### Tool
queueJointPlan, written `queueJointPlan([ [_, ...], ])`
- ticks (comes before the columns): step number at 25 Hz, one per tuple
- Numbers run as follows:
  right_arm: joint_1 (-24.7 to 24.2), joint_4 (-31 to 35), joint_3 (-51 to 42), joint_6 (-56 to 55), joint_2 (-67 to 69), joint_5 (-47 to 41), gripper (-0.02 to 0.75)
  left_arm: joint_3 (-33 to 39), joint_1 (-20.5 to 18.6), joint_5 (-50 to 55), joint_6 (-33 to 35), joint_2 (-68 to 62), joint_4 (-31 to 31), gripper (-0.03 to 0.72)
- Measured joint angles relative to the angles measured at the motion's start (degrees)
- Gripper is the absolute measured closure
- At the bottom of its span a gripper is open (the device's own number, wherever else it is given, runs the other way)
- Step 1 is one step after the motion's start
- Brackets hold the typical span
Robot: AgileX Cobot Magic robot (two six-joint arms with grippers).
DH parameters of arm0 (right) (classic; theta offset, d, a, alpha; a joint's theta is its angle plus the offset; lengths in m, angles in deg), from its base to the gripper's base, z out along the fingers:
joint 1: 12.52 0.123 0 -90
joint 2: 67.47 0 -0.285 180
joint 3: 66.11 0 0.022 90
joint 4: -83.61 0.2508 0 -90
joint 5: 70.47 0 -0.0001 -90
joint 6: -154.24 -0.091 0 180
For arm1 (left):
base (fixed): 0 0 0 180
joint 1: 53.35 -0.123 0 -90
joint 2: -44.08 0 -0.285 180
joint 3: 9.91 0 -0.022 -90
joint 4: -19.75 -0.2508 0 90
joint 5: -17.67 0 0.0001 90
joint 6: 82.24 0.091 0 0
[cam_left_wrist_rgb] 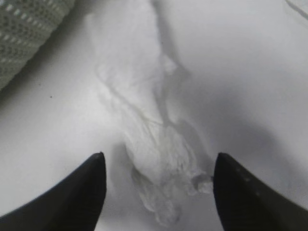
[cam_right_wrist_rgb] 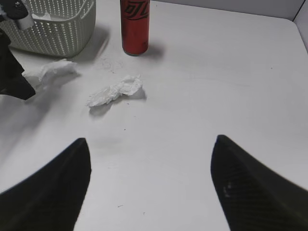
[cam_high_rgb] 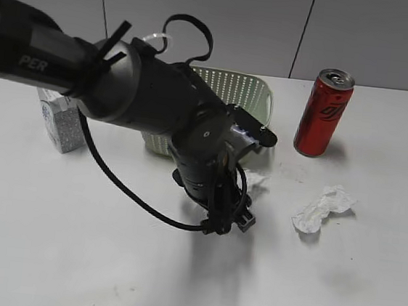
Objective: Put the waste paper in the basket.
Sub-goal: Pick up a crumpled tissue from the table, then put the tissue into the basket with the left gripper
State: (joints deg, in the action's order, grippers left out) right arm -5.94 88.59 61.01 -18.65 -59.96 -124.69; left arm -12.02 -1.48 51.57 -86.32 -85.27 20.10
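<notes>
A long crumpled waste paper wad [cam_left_wrist_rgb: 154,139] lies on the white table just in front of the pale green basket [cam_left_wrist_rgb: 24,33]. My left gripper [cam_left_wrist_rgb: 160,155] is open, low over it, with one finger on each side of the wad's near end. In the exterior view this gripper [cam_high_rgb: 230,218] sits under the arm, which hides most of that wad [cam_high_rgb: 257,179] and part of the basket [cam_high_rgb: 247,92]. A second twisted wad [cam_high_rgb: 322,207] lies to the right, also in the right wrist view [cam_right_wrist_rgb: 115,90]. My right gripper [cam_right_wrist_rgb: 151,139] is open and empty over bare table.
A red can [cam_high_rgb: 323,113] stands right of the basket. A white-and-blue carton [cam_high_rgb: 60,119] stands at the left behind the arm. Something white [cam_right_wrist_rgb: 44,17] shows inside the basket [cam_right_wrist_rgb: 57,33].
</notes>
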Motion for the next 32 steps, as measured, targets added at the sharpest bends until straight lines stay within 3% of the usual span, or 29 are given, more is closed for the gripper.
queueJointPlan([
  [4,0.0,0.0,0.0,0.0,0.0,0.0,0.149,0.0,0.0,-0.42,0.0,0.0,0.08,0.33],
  [9,0.0,0.0,0.0,0.0,0.0,0.0,0.149,0.0,0.0,-0.05,0.0,0.0,0.21,0.637],
  [11,0.0,0.0,0.0,0.0,0.0,0.0,0.149,0.0,0.0,1.01,0.0,0.07,0.21,0.694],
  [20,0.0,0.0,0.0,0.03,0.0,0.0,0.149,0.0,0.0,5.0,-0.05,11.57,0.11,0.707],
  [24,0.0,0.0,0.0,0.03,0.0,0.0,0.149,0.0,-0.38,1.75,-0.05,19.24,-4.02,0.707],
  [29,0.0,0.04,0.0,0.03,0.0,0.0,0.149,0.0,-4.93,-7.96,-0.05,20.99,-11.71,0.707],
  [32,0.0,0.04,0.0,0.03,0.0,0.0,0.149,0.0,-8.78,-12.39,-0.05,18.28,-13.02,0.707],
])
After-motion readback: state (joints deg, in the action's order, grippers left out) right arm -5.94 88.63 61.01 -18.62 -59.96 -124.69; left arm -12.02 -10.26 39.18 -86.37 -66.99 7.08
